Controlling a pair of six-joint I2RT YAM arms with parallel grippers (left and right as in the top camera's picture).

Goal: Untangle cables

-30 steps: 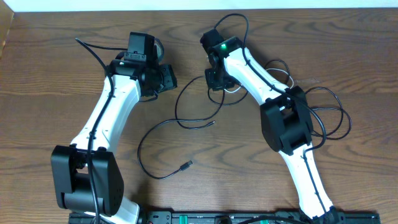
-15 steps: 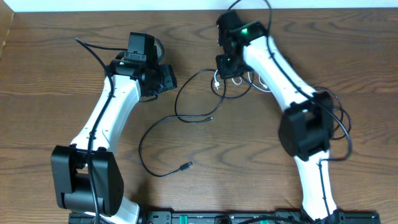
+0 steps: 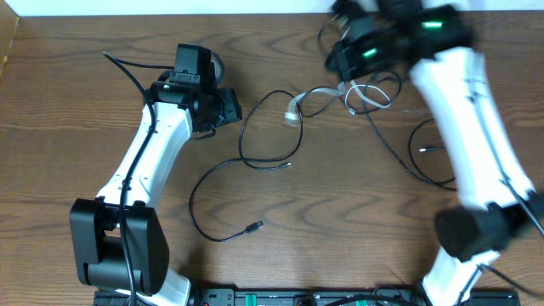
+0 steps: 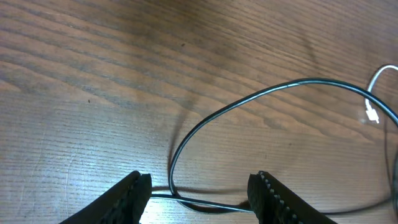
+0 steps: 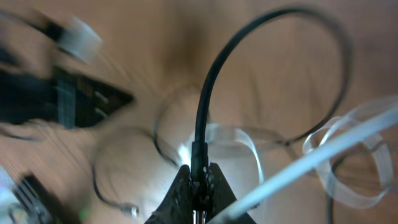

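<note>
A long black cable (image 3: 223, 169) lies in loops mid-table, with a plug end (image 3: 253, 226) near the front. My left gripper (image 3: 225, 107) is part open above the table, and a loop of this black cable (image 4: 205, 118) lies below its fingers (image 4: 199, 194). My right gripper (image 3: 343, 58) is raised at the back right and motion-blurred. It is shut on a black cable (image 5: 208, 99) that arcs up from its jaws (image 5: 199, 182). A white cable (image 3: 340, 95) trails from below it toward the centre, with its plug (image 3: 293, 115) on the table. It also shows in the right wrist view (image 5: 348, 140).
Another black cable (image 3: 399, 157) with a small plug (image 3: 423, 150) lies on the right of the wooden table (image 3: 68, 127). The right arm (image 3: 476, 119) spans the right side. A dark rail (image 3: 280, 297) runs along the front edge.
My right arm swung up and to the right with the black cable in its jaws, dragging the white cable rightward and spreading it out. The left arm has not moved.
</note>
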